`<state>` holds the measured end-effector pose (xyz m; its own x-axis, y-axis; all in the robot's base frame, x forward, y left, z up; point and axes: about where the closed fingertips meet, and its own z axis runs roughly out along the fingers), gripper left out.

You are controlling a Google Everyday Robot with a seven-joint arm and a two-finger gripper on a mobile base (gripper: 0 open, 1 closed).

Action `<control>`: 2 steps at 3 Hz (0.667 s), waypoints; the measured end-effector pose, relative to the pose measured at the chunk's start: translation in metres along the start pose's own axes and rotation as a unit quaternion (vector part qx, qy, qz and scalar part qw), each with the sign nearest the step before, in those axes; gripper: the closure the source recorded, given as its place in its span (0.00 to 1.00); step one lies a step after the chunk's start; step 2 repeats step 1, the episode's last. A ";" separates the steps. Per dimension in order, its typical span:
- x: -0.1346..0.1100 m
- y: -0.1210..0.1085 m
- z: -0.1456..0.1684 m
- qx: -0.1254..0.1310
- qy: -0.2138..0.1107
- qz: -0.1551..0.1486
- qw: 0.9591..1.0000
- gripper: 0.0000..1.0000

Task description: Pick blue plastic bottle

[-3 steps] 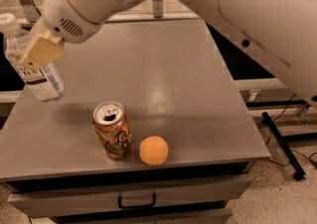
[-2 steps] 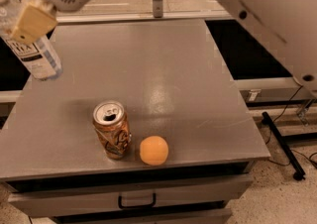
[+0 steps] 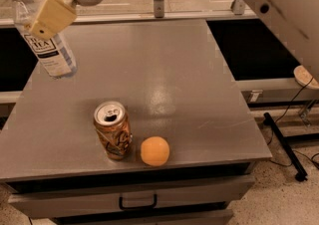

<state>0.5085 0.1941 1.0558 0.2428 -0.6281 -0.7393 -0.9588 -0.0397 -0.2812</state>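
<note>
The blue plastic bottle point(image 3: 50, 52) is clear with a white cap and a white-and-pale-blue "TEA" label. It hangs tilted at the table's far left, cap toward the top left. My gripper point(image 3: 44, 24) is shut on its upper body, and one tan finger pad point(image 3: 52, 15) lies across the front of the bottle. The bottle's base sits just over the table's left edge, seemingly off the surface. The other finger is hidden behind the bottle.
An orange-brown drink can point(image 3: 112, 129) stands open near the front of the grey table point(image 3: 169, 79), with an orange ball point(image 3: 154, 150) right beside it. A drawer handle point(image 3: 137, 201) is below the front edge. My arm point(image 3: 279, 5) spans the top right.
The gripper and the bottle have moved up and slightly right together. The can and the ball have not moved.
</note>
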 end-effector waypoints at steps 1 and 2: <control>0.000 0.000 0.000 0.000 0.000 0.000 1.000 1.00; 0.000 0.000 0.000 0.000 0.000 0.000 1.000 1.00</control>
